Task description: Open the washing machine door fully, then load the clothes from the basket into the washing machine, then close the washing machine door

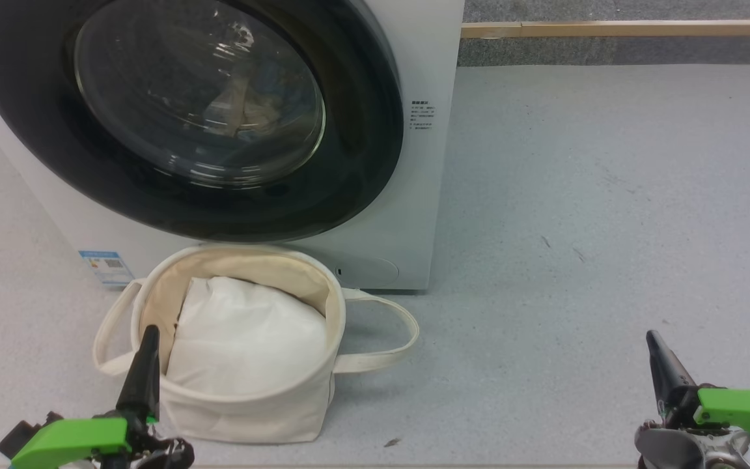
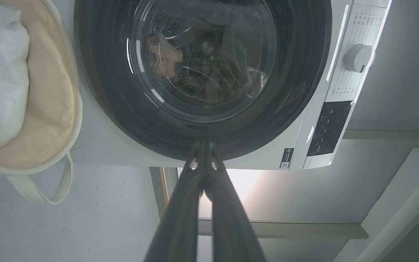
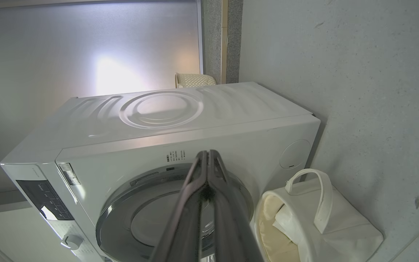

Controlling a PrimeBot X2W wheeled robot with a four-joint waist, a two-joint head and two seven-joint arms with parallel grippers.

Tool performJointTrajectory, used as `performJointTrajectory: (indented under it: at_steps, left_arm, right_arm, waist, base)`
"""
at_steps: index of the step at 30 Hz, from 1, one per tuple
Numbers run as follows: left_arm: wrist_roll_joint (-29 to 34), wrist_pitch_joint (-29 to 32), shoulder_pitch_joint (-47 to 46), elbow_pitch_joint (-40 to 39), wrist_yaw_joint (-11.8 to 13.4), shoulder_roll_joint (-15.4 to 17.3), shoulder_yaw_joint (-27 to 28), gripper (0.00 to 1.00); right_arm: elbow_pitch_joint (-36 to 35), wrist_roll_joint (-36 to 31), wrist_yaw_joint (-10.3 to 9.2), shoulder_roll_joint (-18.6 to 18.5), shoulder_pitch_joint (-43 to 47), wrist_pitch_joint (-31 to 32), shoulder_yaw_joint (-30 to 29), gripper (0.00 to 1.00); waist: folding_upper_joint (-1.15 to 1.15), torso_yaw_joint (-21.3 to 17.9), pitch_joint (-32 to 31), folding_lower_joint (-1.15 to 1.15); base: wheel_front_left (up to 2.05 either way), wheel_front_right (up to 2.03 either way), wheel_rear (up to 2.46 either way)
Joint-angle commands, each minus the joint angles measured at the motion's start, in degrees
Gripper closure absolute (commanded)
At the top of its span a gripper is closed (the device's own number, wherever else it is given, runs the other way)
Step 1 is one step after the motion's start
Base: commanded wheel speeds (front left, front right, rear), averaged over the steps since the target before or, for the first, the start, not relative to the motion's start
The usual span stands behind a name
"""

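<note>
Washing machine door (image 1: 186, 114) sits shut straight ahead of left gripper (image 1: 149, 339), right gripper (image 1: 653, 340) farther off; both clenched, empty.

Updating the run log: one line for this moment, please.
washing machine door: closed | basket: white padding inside | left tool: shut, empty | right tool: shut, empty

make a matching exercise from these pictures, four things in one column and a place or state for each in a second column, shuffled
Column one
1. washing machine door
2. basket
3. white padding
4. right tool

Column two
A. lying inside the basket
B. fingers together, above bare floor
C. closed against the front of the washing machine
D. standing on the floor just in front of the door

Pairs: 1-C, 2-D, 3-A, 4-B
</note>
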Motion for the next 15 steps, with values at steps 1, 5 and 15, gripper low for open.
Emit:
performJointTrajectory:
  at_steps: [1, 5, 15]
  left_arm:
    - [-0.17, 0.44, -1.27, -2.25, 0.02, 0.32, 1.98, 1.00]
    - [-0.17, 0.44, -1.27, -2.25, 0.02, 0.32, 1.98, 1.00]
    - [-0.17, 0.44, -1.27, -2.25, 0.02, 0.32, 1.98, 1.00]
  right_arm:
    - [-2.26, 0.74, 0.00, -0.58, -2.70, -0.17, 1.44, 1.00]
    - [-2.26, 0.82, 0.00, -0.65, -2.69, -0.24, 1.54, 1.00]
    - [-2.28, 1.04, 0.00, -0.83, -2.67, -0.44, 1.78, 1.00]
  waist:
    - [0.00, 0.00, 0.00, 0.00]
    - [0.00, 0.00, 0.00, 0.00]
    - [0.00, 0.00, 0.00, 0.00]
  base:
    - [0.00, 0.00, 0.00]
    - [0.00, 0.00, 0.00]
    - [0.00, 0.00, 0.00]
